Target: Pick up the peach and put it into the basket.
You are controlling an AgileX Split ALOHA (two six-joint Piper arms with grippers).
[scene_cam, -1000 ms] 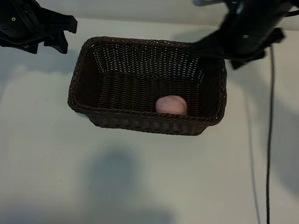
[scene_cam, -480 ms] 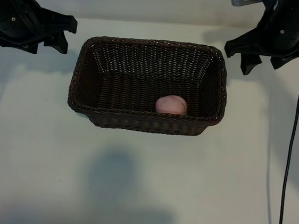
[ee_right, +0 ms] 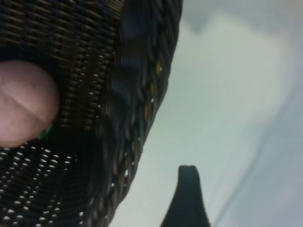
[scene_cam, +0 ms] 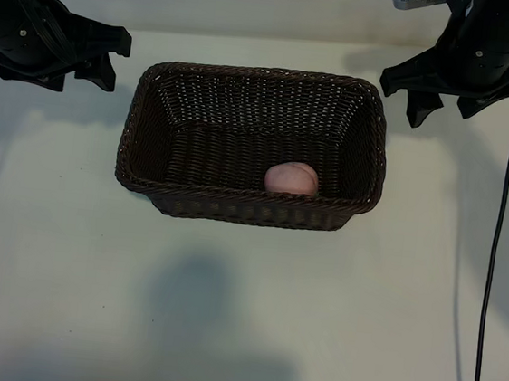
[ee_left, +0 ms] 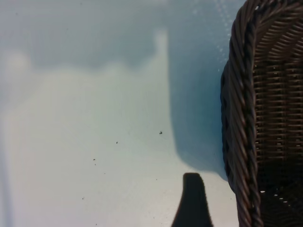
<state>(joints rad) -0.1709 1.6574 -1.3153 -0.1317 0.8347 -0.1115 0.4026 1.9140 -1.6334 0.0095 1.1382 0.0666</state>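
Note:
The pale-pink peach (scene_cam: 291,178) lies inside the dark-brown wicker basket (scene_cam: 134,132), against its near wall and right of the middle. My left gripper (scene_cam: 114,57) hangs open and empty just off the basket's back left corner. Beyond the back right corner, my right gripper (scene_cam: 441,105) is also open with nothing in it. In the right wrist view the peach (ee_right: 23,104) shows behind the braided rim (ee_right: 137,94), with one dark fingertip (ee_right: 188,189) over bare table. The left wrist view has one fingertip (ee_left: 193,198) beside the basket's outer wall (ee_left: 241,118).
A black cable (scene_cam: 492,270) runs down the table's right side from the right arm. The white table (scene_cam: 223,315) stretches in front of the basket, crossed by soft shadows.
The right arm has swung away from over the basket's back right corner to a spot outside it on the right. Peach, basket and left arm have not moved.

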